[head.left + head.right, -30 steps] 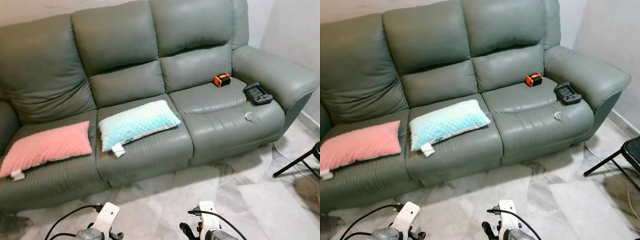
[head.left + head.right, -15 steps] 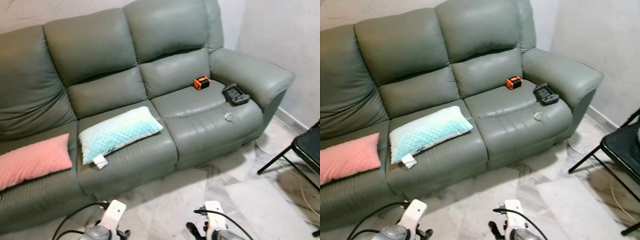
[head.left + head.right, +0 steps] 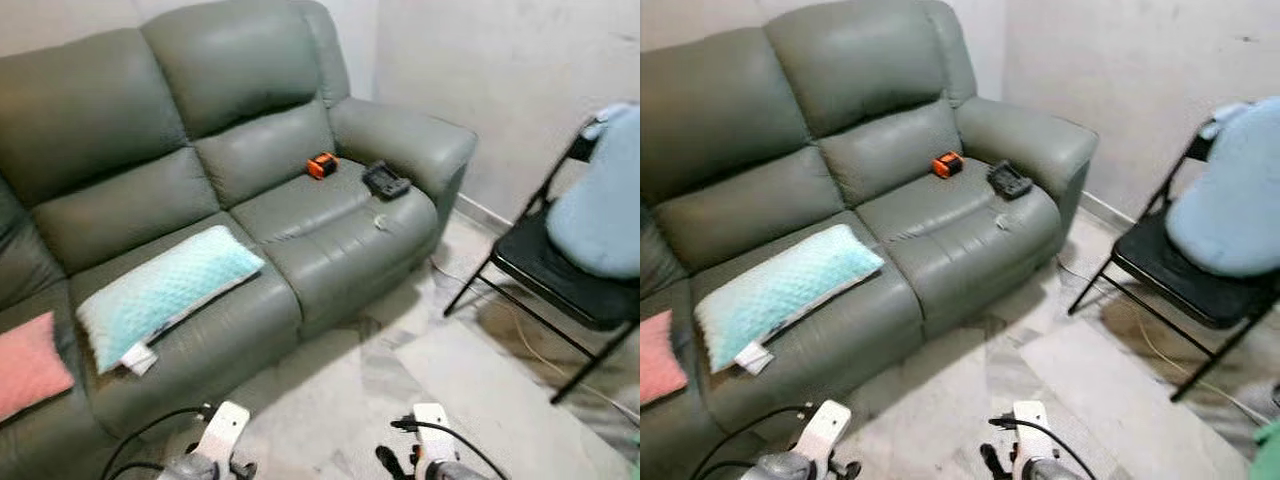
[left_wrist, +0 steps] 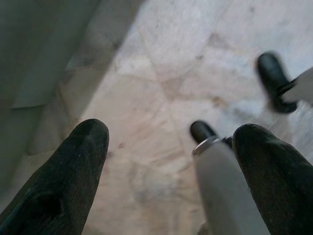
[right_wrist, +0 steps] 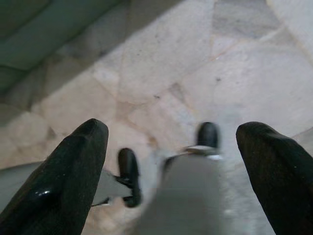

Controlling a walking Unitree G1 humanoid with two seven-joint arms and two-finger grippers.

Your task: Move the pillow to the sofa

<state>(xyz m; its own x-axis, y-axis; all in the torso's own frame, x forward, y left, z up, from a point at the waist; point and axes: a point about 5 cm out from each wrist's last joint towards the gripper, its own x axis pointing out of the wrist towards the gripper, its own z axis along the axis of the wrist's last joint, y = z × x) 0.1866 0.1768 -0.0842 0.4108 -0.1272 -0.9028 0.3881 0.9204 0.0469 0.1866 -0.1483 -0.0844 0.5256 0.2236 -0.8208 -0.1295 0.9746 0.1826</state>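
Light blue pillow point(image 3: 602, 205) sits on the black folding chair point(image 3: 560, 285), far right of scene, leaning against the chair back, its right side cut off by the frame edge. It is well apart from the sofa point(image 3: 250, 150).

On the sofa: teal dimpled pillow point(image 3: 165, 295) lies flat on the middle seat cushion, white tag point(image 3: 138, 358) at its near-left corner. Pink pillow point(image 3: 28, 365) is on the left seat, mostly cropped. Right seat carries a small orange-and-black device point(image 3: 321, 165) near the backrest, a black controller point(image 3: 386, 180) just beside the armrest, and a small white scrap point(image 3: 380, 222) nearer the seat front. A cable point(image 3: 520, 345) runs along the marble floor point(image 3: 440, 370) under the chair.

Head views: both arms are low at the near edge, well short of the chair and sofa. Right eye view adds a bit of green point(image 3: 1268, 450) at the far right corner, can't identify it.

Wrist views give what the head views don't, the fingers. Left gripper point(image 4: 173, 161): fingers point(image 4: 73, 171) spread wide, nothing between them, pointing down at the floor, sofa base at the edge, the robot's own leg and black feet below. Right gripper point(image 5: 178, 166): fingers point(image 5: 68, 171) likewise apart and empty, hanging over the floor with the sofa base at one corner; leg below is blurred.
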